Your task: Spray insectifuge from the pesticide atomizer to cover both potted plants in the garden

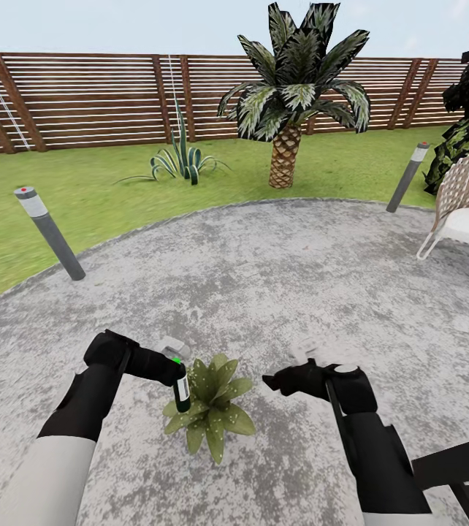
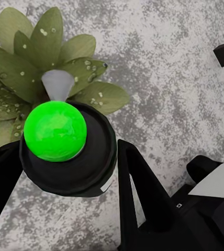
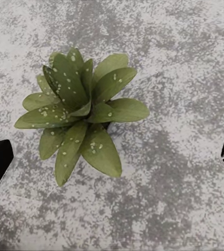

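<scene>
The pesticide atomizer (image 1: 182,389), dark with a white label and a green-lit button top, hangs clamped in the left gripper (image 1: 177,369) just over a potted plant (image 1: 211,409) on grey paving (image 1: 278,277), leaves flecked white. The right gripper (image 1: 282,382) hovers beside, fingers apart.

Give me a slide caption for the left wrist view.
Left gripper holding the pesticide atomizer, its button lit green, over a droplet-speckled potted plant.

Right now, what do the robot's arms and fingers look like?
Both arms are white near the body, then matte black toward the wrists. The left gripper and right gripper are black with pale grey patches, and each has two flat, wedge-shaped black fingers. No loose cables show.
</scene>
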Motion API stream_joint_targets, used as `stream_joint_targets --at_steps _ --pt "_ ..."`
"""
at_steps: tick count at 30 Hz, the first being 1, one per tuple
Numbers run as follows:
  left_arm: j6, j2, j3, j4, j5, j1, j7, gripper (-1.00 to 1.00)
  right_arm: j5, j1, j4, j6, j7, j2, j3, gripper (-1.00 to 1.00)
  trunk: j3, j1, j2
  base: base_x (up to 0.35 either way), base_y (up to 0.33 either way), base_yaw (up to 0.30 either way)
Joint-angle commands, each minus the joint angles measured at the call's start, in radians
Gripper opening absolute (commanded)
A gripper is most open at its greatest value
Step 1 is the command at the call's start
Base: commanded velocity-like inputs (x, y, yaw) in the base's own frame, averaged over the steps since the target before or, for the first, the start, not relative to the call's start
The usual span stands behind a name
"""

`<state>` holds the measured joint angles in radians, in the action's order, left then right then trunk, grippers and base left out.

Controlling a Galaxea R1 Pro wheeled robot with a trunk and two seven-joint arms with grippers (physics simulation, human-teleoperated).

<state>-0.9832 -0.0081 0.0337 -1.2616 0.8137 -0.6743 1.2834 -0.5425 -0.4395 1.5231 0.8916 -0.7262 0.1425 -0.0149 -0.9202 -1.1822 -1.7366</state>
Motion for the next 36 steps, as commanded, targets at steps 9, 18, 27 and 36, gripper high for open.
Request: stream_joint_targets --at_steps 9,18,27,36 --pt "-0.012 0.000 0.006 -0.001 0.008 -0.001 0.010 -1.00 0.014 -0.001 -0.001 0.003 -0.009 0.002 0.012 1.00 -0.001 0.000 0.000 -0.156 -0.047 0.011" --pt "-0.013 -0.001 0.005 -0.001 0.008 -0.001 0.010 -1.00 0.015 -0.001 -0.003 0.001 -0.008 0.002 0.012 1.00 -0.001 0.000 0.000 -0.307 -0.107 0.190" --pt "-0.014 -0.001 0.005 -0.001 0.007 -0.001 0.010 -1.00 0.015 -0.001 -0.003 0.000 -0.009 0.002 0.013 1.00 -0.001 0.000 0.000 -0.094 -0.041 0.226" --pt "-0.014 -0.001 0.006 -0.001 0.003 -0.001 0.013 -1.00 0.014 -0.001 -0.003 0.000 -0.009 0.001 0.021 1.00 -0.001 0.000 0.000 -0.003 -0.001 0.030"
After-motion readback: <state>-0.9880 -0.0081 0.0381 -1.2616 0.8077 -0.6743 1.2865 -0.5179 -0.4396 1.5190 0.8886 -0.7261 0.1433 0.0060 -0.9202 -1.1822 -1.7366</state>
